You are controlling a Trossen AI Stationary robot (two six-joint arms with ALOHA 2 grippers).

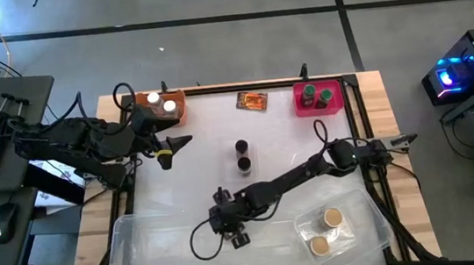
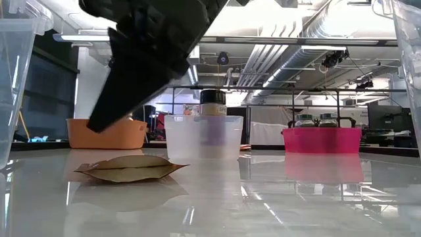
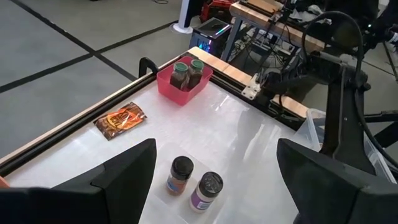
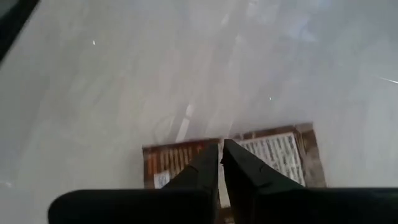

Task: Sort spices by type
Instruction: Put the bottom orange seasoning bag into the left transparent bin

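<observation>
A flat brown packet (image 2: 130, 168) lies on the white table near its near edge; it also shows in the right wrist view (image 4: 273, 155). My right gripper (image 4: 221, 158) is shut and points down over the packet; in the low view its dark finger (image 2: 131, 79) ends a little above the packet. My left gripper (image 1: 171, 148) is open and empty at the table's left, near the orange bin (image 1: 174, 117). Two black-lidded jars (image 1: 242, 154) stand in a small clear cup at the table's middle. A second orange packet (image 1: 251, 101) lies at the far edge.
The orange bin holds white-lidded jars (image 1: 160, 102). A pink bin (image 1: 320, 104) at the far right holds two green-lidded jars. A clear tray (image 1: 354, 235) at the near right holds two tan-lidded jars. A large clear tray (image 1: 143, 248) lies at the near left.
</observation>
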